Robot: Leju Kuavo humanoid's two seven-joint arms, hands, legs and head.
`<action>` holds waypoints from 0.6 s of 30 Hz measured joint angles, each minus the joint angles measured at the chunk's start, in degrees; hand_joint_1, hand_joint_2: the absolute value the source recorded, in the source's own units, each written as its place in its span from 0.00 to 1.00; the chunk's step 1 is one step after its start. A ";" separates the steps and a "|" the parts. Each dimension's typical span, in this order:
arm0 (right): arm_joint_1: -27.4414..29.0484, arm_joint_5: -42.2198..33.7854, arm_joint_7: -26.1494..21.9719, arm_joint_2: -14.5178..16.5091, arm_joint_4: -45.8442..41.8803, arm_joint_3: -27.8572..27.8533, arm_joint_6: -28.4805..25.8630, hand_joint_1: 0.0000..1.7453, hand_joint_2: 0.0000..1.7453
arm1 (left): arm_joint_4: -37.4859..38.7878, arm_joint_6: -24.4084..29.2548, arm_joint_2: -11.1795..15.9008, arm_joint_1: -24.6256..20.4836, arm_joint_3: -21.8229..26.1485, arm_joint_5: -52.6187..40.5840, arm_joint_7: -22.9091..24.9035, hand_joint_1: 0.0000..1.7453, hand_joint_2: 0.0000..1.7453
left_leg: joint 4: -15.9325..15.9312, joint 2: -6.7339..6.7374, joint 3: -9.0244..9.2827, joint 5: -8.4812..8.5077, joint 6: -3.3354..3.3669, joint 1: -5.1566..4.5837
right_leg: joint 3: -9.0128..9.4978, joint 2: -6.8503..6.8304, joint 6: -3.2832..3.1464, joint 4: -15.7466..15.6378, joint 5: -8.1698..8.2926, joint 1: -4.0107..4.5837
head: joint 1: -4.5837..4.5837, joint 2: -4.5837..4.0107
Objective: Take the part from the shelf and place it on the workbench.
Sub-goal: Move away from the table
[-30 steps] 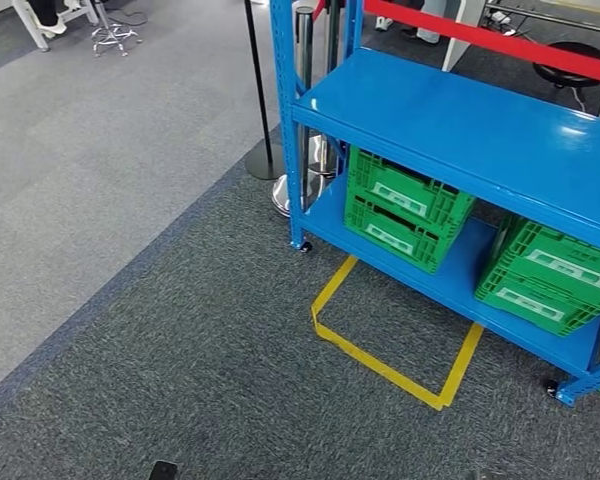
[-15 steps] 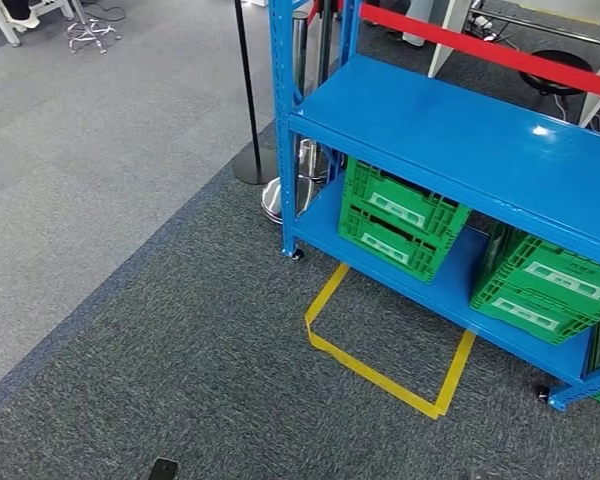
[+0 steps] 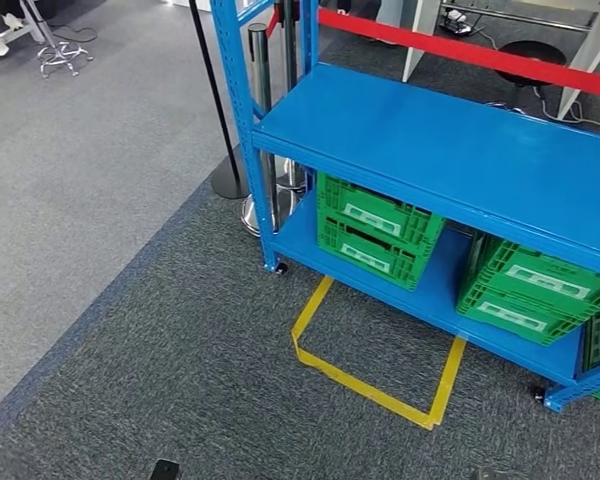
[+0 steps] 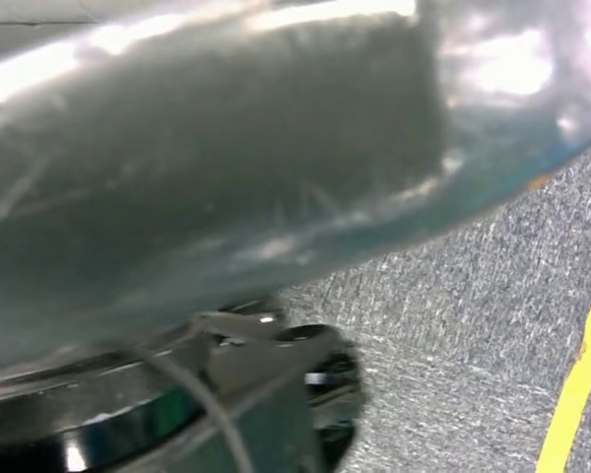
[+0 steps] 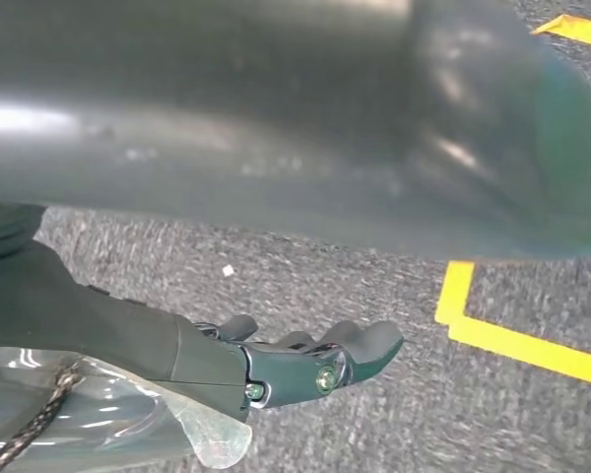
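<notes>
Your camera has swung, so the blue shelf (image 3: 448, 150) now sits further left in the head view. Green crates (image 3: 372, 228) rest on its lower deck near the left post; no part shows on the bare top deck. Right hand (image 5: 307, 360) hangs empty, fingers straight (walking posture, probably). Left hand: you cannot tell. Yellow floor tape (image 3: 372, 385) likely marks your stop.

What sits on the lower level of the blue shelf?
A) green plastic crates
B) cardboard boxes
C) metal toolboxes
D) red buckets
A: in the head view, green plastic crates rest on the bottom level of the blue shelf, while its upper level lies bare.
</notes>
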 joint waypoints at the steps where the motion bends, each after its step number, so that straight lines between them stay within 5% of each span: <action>1: 0.06 0.02 0.01 0.01 0.00 -0.08 0.02 0.00 0.00 | 0.00 0.01 -0.03 0.05 0.03 -0.02 0.07 0.00 0.00 | -1.91 -0.06 -0.16 1.51 0.20 -0.04 | 0.74 0.32 0.05 -0.01 -0.52 0.01 | -0.01 0.00; 3: 0.07 0.07 0.02 0.03 0.02 -0.22 0.09 0.00 0.00 | 0.00 0.03 -0.02 0.10 0.11 -0.04 0.12 0.00 0.00 | -8.49 -0.51 0.68 7.32 1.01 -0.35 | 2.04 0.85 0.32 -0.02 -1.55 0.04 | -0.03 0.00; 5: -0.01 0.15 0.04 0.07 0.08 -0.33 0.16 0.00 0.00 | -0.01 0.04 0.04 0.13 0.26 -0.07 0.17 0.00 0.00 | -12.83 -1.20 1.43 10.32 1.97 -0.81 | 2.50 1.32 0.97 -0.26 -2.48 0.07 | -0.10 0.00; 10: -0.09 0.28 0.01 -0.02 0.11 -0.47 0.18 0.00 0.00 | -0.10 0.13 -0.21 -0.04 0.49 -0.13 0.22 0.00 0.00 | -15.51 -1.09 4.30 10.82 3.69 -0.61 | 2.87 0.68 2.72 2.46 -3.34 0.13 | 0.16 0.00; 14: -0.25 0.36 0.02 -0.04 0.11 -0.46 0.21 0.00 0.00 | -0.13 0.04 -0.39 -0.23 0.57 -0.16 0.22 0.00 0.00 | -15.77 -0.66 5.51 9.57 3.87 -0.49 | -5.54 -0.26 3.56 13.63 -7.85 -0.11 | 0.44 0.00; 16: 0.05 0.38 0.02 -0.07 0.11 -0.48 0.20 0.00 0.00 | -0.13 0.01 -0.42 -0.08 0.60 -0.18 0.21 0.00 0.00 | -15.75 -0.51 6.68 8.54 3.68 -0.41 | -7.06 -0.41 3.76 12.51 -5.90 -0.13 | 0.46 0.00; 18: 0.13 0.40 0.02 -0.10 0.13 -0.50 0.21 0.00 0.00 | -0.13 -0.02 -0.42 0.02 0.64 -0.20 0.22 0.00 0.00 | -15.75 -0.14 8.16 7.29 3.28 -0.38 | -5.84 -1.44 3.80 6.20 -0.48 -0.05 | 0.47 0.00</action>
